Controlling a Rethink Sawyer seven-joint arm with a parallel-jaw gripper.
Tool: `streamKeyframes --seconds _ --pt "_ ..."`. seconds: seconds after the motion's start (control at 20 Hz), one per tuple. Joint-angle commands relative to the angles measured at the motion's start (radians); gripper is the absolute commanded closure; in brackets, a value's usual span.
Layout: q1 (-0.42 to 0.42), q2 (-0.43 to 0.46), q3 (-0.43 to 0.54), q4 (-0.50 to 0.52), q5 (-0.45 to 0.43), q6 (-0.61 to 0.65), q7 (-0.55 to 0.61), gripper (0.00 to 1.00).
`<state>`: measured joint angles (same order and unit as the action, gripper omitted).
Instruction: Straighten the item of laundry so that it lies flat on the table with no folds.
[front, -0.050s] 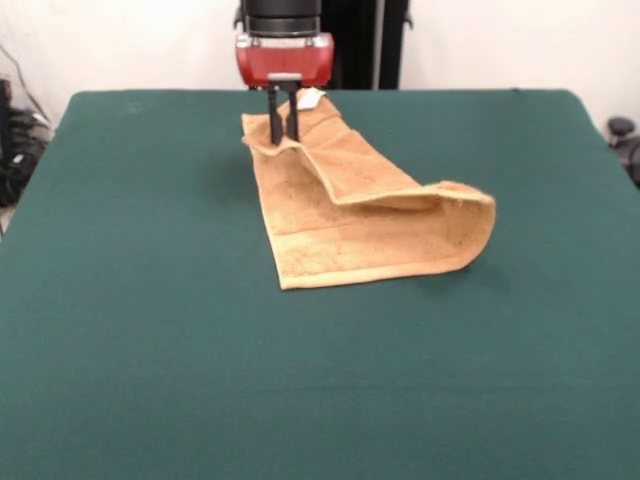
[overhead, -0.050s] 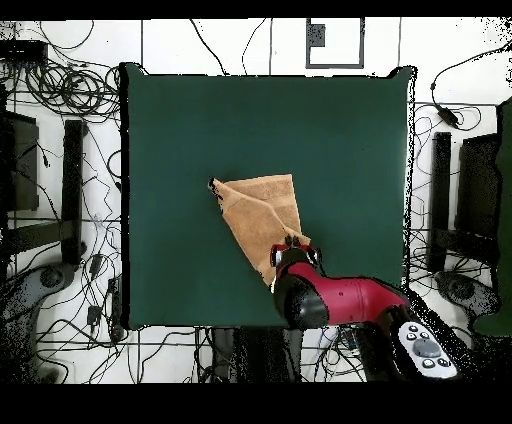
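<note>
Lay folded over on the table (front, -0.050s: 150, 330): the orange-tan towel (front, -0.050s: 350, 220), doubled along a diagonal crease, not flat. In the front view, sat above centre of the green cloth, toward twelve o'clock, running from the far corner down toward four o'clock. Bulged up at its three o'clock end in a rounded loop, the upper layer raised off the lower one. Showed a small white tag (front, -0.050s: 310, 98) at the far corner, just beside the red wrist. Came straight down onto that far corner: the gripper (front, -0.050s: 283, 128), two dark fingers (front, -0.050s: 274, 120) close together, pinching a raised ridge of the towel. In the overhead view, held the towel's five o'clock corner.
</note>
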<state>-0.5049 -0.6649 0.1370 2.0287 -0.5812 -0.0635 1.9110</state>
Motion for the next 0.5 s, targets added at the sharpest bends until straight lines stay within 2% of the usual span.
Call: streamKeyframes --seconds 0.05,0.3,0.5 --pt "0.140 0.065 0.035 0.048 0.111 -0.019 0.211 1.00" --pt "0.207 0.067 -0.006 0.067 0.175 -0.061 0.245 1.00" --pt "0.213 0.075 -0.012 0.066 0.191 -0.069 0.229 1.00"
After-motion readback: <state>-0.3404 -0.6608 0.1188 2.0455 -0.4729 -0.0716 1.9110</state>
